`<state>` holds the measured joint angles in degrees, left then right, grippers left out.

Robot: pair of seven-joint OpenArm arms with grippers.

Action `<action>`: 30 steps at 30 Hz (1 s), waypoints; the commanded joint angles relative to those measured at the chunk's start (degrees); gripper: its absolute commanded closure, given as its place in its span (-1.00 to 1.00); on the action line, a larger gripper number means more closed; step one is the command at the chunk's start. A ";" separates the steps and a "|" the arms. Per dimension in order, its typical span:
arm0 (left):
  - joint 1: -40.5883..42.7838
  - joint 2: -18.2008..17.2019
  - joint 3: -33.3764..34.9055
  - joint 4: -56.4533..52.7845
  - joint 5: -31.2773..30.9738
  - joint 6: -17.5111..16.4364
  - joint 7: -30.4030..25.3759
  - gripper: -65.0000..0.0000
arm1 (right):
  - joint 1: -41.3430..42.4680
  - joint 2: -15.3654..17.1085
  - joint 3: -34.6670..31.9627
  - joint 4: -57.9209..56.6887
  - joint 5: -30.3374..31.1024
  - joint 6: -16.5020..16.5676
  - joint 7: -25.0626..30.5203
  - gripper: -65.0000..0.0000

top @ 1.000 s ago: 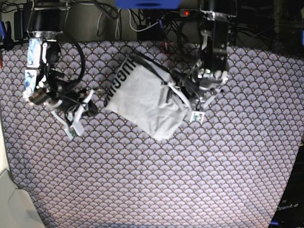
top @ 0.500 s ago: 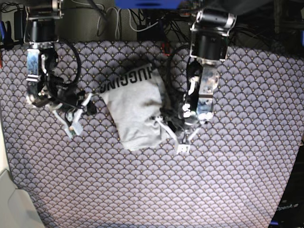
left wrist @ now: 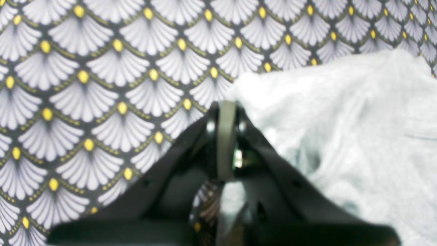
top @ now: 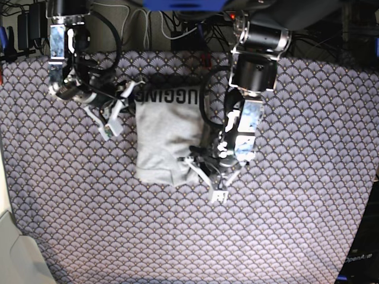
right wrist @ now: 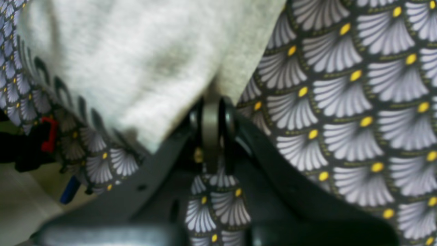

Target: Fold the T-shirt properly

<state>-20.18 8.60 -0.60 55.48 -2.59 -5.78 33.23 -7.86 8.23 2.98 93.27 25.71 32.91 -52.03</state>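
Both my fingers pinched shut, left (top: 214,192) and right (top: 111,125), at opposite corners of the folded T-shirt (top: 163,142): soft, limp, light; hold by its edges.

We see the T-shirt (top: 163,139), light grey, folded into a rough rectangle w/ black lettering along its far edge, lying flat mid-surface, near edge slightly rumpled at one corner.

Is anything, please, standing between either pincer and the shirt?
Nothing visible. The left pincer sits shut at the shirt's near corner, and the right pincer sits shut at its far edge; only bare cloth surrounds them.
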 commanded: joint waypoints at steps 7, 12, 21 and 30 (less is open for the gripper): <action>-2.01 0.40 -7.35 4.16 -1.15 -0.15 -3.39 0.99 | -3.97 0.61 0.66 4.44 1.05 0.11 1.35 1.00; 0.80 -1.52 -16.32 18.41 -5.81 -0.15 3.65 0.99 | -6.60 2.36 3.04 11.12 1.14 0.11 1.35 1.00; 19.53 -18.49 -28.37 40.65 -7.21 -0.59 15.78 0.99 | -13.20 2.98 13.06 19.03 1.14 0.11 1.44 1.00; 43.79 -24.21 -34.43 54.63 -7.21 -0.68 16.13 0.99 | -19.79 3.16 18.69 20.44 1.41 5.12 1.35 1.00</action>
<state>23.31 -14.94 -34.87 109.06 -9.72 -6.26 50.39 -27.33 10.66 21.30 112.36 25.87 37.78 -51.79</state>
